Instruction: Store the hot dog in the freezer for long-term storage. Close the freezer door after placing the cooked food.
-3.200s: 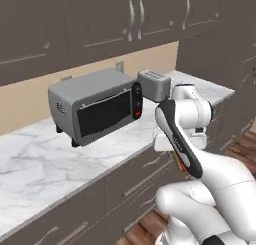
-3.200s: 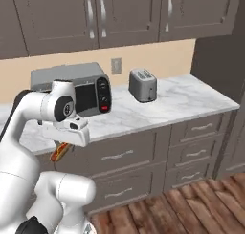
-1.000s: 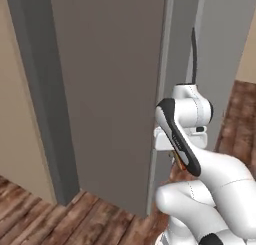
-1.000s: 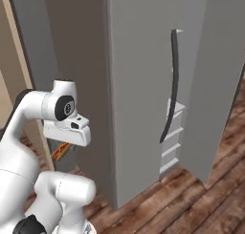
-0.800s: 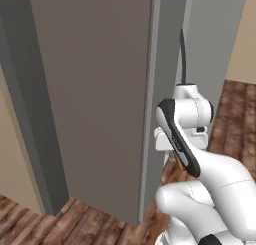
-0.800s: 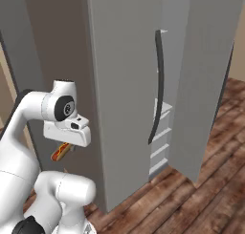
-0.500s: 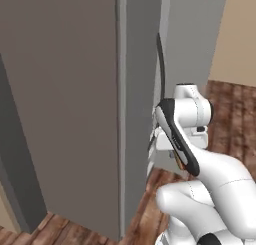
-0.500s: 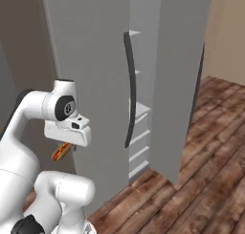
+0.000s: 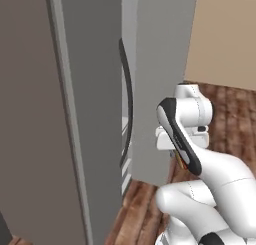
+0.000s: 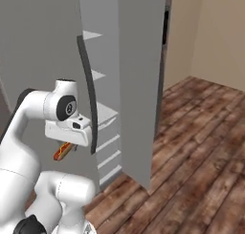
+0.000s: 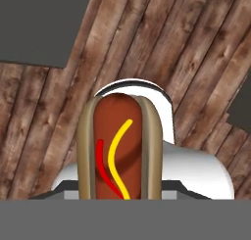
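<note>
I have the hot dog (image 11: 120, 151) clamped in the tool (image 10: 65, 149), which hangs low under the wrist and points down at the wooden floor (image 11: 196, 53); in the hand view the bun and its yellow and red stripes fill the middle, so the grip looks centred and secure. In the right base view the hot dog pokes out just beneath the hand, near the lower part of the closed left-hand door's dark handle (image 10: 88, 90).

The freezer door (image 10: 43, 61) stands open on the right of the compartment, with the closed left-hand door just beside the arm. Beyond it the freezer (image 10: 103, 113) shows white shelves, with white drawers below. Farther off, past the fridge, is the tan wall (image 10: 215, 32).

The step in hand, as I judge it, is carrying the food round the closed door and onto a shelf. To do it well I should keep the tool closed firmly, lift the wrist up from floor-pointing to roughly level, and swing wide of the closed door's edge and handle so the bun doesn't catch. I would aim at the shelf nearest the hand's height and push well inside its front lip before letting go, so the door can shut afterwards without nudging the food.
</note>
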{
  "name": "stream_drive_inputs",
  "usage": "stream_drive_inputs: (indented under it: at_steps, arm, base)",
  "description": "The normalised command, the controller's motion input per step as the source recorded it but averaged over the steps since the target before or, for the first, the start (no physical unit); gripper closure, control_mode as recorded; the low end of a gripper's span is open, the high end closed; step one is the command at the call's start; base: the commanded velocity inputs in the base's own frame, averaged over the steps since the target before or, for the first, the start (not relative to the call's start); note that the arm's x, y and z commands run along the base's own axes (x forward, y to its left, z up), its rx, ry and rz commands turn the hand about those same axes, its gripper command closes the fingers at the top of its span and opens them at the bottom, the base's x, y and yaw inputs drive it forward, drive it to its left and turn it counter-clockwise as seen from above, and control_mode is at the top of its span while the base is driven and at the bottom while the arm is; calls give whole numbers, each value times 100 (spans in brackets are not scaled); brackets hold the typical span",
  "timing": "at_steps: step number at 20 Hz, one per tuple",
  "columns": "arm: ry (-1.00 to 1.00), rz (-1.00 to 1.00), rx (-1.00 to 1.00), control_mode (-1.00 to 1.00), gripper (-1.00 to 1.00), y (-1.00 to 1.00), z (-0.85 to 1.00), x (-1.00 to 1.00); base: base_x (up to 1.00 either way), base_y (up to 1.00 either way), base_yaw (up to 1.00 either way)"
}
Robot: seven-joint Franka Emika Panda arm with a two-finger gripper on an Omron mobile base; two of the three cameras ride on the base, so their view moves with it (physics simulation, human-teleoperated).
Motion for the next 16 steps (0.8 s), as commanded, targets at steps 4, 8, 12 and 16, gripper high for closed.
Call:
stream_drive_inputs:
  at_steps: [4,8,12,16]
  arm:
    - [0,0,0,100,100,0,0,0]
    - [0,0,0,100,100,0,0,0]
    - [0,0,0,100,100,0,0,0]
    - [0,0,0,100,100,0,0,0]
  base:
    - [59,-44,-5]
    - [76,-38,0]
    - [56,-35,0]
    - [41,-16,25]
